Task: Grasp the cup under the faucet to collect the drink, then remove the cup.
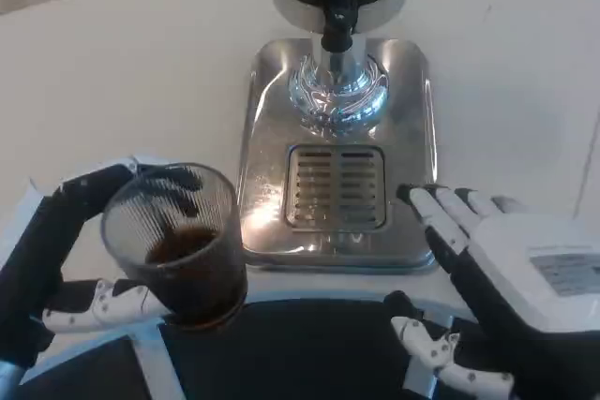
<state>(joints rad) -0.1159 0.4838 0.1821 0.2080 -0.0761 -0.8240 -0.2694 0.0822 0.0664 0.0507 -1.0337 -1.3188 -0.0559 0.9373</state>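
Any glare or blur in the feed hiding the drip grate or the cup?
Head view: bright glare patches on the steel tray left of the drip grate, whose slots stay readable; the ribbed cup in the left hand looks soft, its dark liquid visible; the right hand is sharp enough.

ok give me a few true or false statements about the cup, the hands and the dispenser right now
1. The left hand holds the cup. True.
2. The cup is empty. False: dark drink sits in its bottom.
3. The cup stands on the drip grate under the faucet. False: it is off to the left of the dispenser base.
4. The right hand holds nothing, fingers apart. True.
5. The right hand presses the faucet. False: it is low, by the base's right front corner.
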